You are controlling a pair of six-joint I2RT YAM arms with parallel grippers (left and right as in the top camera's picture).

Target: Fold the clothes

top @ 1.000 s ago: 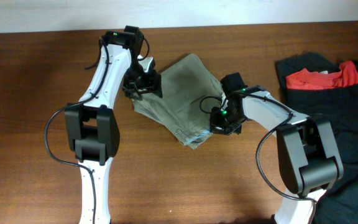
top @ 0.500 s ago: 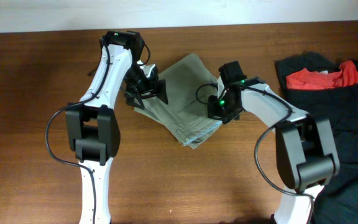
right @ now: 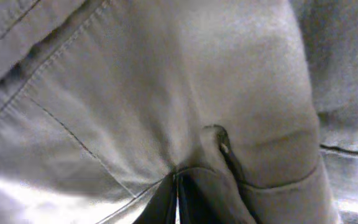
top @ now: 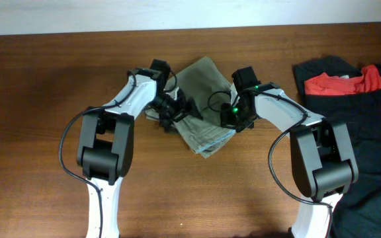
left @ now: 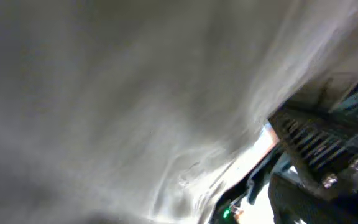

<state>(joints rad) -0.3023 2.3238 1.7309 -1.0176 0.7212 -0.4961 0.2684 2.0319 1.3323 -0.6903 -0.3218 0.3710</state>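
**While half folded, khaki shorts lie bunched by the far edge of the desk**

Overhead: the shorts form a rumpled diamond midway along the far edge of the brown wooden desk. The left hand touches their left side and the right hand their right. Black garments and a red-orange garment are piled at the right edge, well apart.

Left wrist: blurred pale cloth fills the frame, so I cannot tell whether that hand is open or closed.

Right wrist: dark fingers are pinched nearly together on a ridge of stitched cloth.

The cotton looks soft, light and limp and is likely to sag from any hold. Seams and waistband look the firmest places to grip. The smooth wood towards the near edge leaves room to fold.
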